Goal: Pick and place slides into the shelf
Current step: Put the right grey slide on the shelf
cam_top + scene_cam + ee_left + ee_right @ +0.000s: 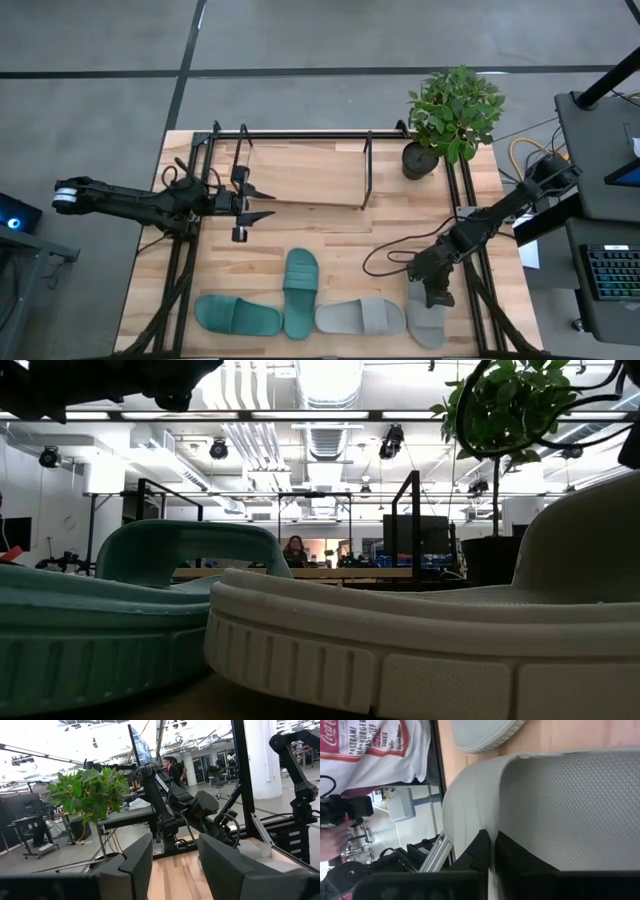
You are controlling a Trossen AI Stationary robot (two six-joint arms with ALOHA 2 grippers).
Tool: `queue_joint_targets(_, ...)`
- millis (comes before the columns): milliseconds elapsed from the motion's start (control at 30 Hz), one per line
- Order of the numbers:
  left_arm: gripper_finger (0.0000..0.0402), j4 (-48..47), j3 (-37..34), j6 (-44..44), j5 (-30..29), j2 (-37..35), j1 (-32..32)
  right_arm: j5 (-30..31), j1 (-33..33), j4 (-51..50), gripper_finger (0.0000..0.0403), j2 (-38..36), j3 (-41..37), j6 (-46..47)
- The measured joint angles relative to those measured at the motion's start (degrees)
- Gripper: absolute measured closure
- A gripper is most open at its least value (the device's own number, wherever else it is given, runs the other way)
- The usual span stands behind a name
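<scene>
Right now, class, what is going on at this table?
The right gripper has its jaws shut on the strap of a light grey slide at the table's front right. The left gripper hovers by the shelf, holding nothing. All four slides, the other grey one and two teal ones, lie on the tabletop.

Robotics lab, open-plan, industrial. My wooden worktop (330, 240) stands on a grey concrete floor (300, 35) scored with dark seams. Black metal framing (480, 290) rails both sides of it. Overhead in the low view: exposed white ducting (245, 420) and hanging spotlights (392, 440). Behind, rows of desks with monitors (415, 535), a person (295, 550) seated at one. To my right a keyboard (612, 275) on a side desk. Potted plant (452, 115) on the worktop corner. More people in the left wrist view, beyond another dark arm (170, 805)
</scene>
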Motion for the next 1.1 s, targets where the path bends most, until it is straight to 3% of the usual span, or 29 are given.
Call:
queue_joint_targets(500,0.0257,0.24,0.04,0.22,0.02,0.0,0.04,0.42,0.02,-2.76,0.0394,-1.27,4.82,-3.15)
queue_joint_targets(767,0.0257,1.8,0.07,0.22,0.04,0.11,0.04,5.57,-1.29,-12.11,0.0394,-1.27,11.05,-12.49)
queue_joint_targets(1100,0.0257,2.84,0.13,0.2,0.09,0.57,0.04,9.62,-4.04,-33.11,0.0394,-1.29,24.78,-20.86)
